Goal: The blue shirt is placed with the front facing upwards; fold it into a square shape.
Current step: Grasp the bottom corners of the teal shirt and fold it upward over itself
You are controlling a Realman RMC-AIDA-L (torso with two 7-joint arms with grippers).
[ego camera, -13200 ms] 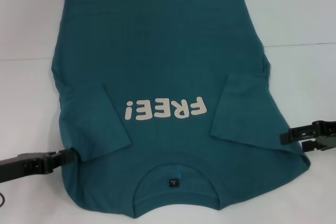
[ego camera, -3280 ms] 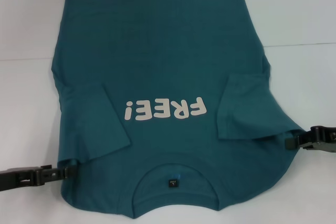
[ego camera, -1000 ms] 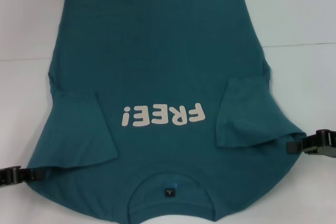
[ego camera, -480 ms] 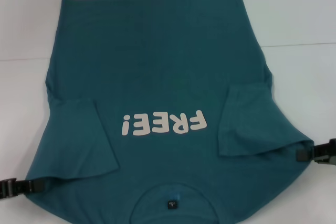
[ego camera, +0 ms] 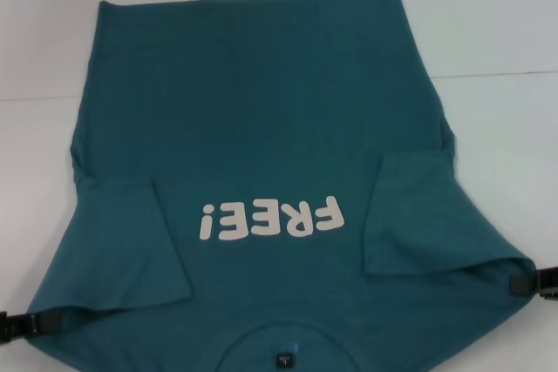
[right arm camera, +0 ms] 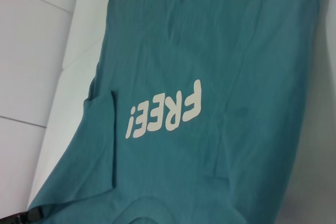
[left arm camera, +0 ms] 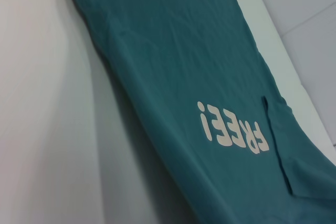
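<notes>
The blue shirt [ego camera: 261,111] lies front up on the white table, collar nearest me, white "FREE!" lettering [ego camera: 270,218] across the chest. Both short sleeves are folded inward over the body, one on the left [ego camera: 131,250] and one on the right [ego camera: 418,215]. My left gripper [ego camera: 44,322] is shut on the shirt's near left shoulder corner at the lower left edge. My right gripper [ego camera: 521,285] is shut on the near right shoulder corner. The cloth is drawn taut between them. The wrist views show the shirt [left arm camera: 173,51] [right arm camera: 220,51] from each side; the left gripper [right arm camera: 23,216] shows far off in the right wrist view.
White table [ego camera: 488,32] surrounds the shirt, with a seam line running across it level with the shirt's upper half. The black collar tag [ego camera: 282,360] sits at the bottom edge of the head view.
Both grippers have moved outward and toward me, holding the shoulder corners. The shirt has slid nearer and spread wider, and the collar has dropped to the bottom edge of the view.
</notes>
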